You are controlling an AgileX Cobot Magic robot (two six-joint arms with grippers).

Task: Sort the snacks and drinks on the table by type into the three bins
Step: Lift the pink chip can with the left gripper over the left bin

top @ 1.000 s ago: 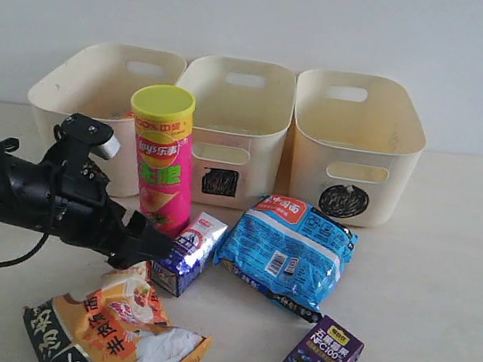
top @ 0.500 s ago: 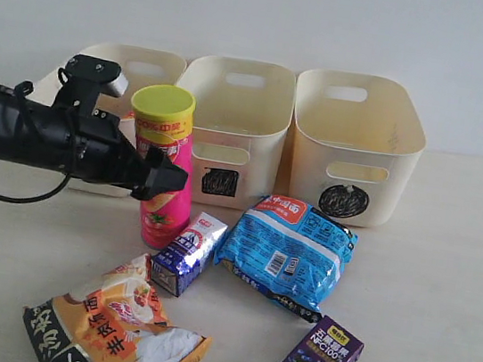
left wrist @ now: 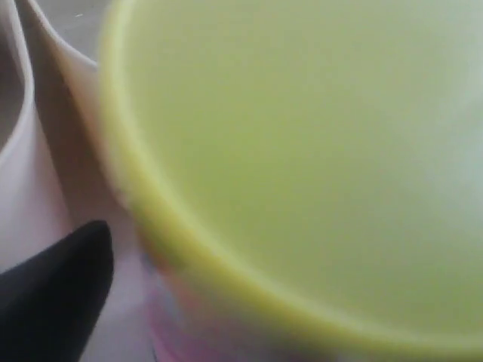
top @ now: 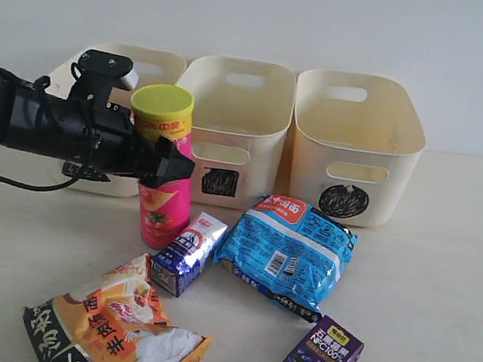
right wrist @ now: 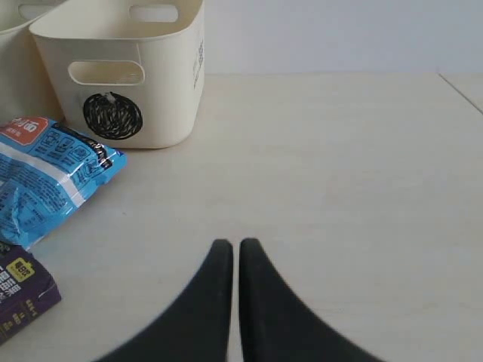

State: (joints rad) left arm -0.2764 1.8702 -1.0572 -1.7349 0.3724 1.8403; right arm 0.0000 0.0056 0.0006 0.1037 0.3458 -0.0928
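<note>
The pink chip tube [top: 163, 201] with its yellow lid [left wrist: 302, 151] stands upright in front of the left bin [top: 104, 67]. My left gripper [top: 172, 164] is open at the tube's upper part; one black finger [left wrist: 53, 294] shows beside the tube with a gap, and the other finger is hidden. A slim blue-white carton [top: 188, 253], a blue packet [top: 290, 251], an orange-black-white bag [top: 113, 325] and a purple carton [top: 321, 359] lie on the table [top: 442, 290]. The yellow-orange tube is out of view. My right gripper [right wrist: 235, 245] is shut and empty above bare table.
Three cream bins stand in a row at the back: the middle bin [top: 261, 139] has a square mark, the right bin [top: 390, 179] a circle. The left arm hides most of the left bin's mark. The blue packet [right wrist: 45, 173] and purple carton [right wrist: 19, 294] lie beside my right gripper.
My left arm has risen from near the orange bag and slim carton to the upper part of the pink tube. The objects have not moved.
</note>
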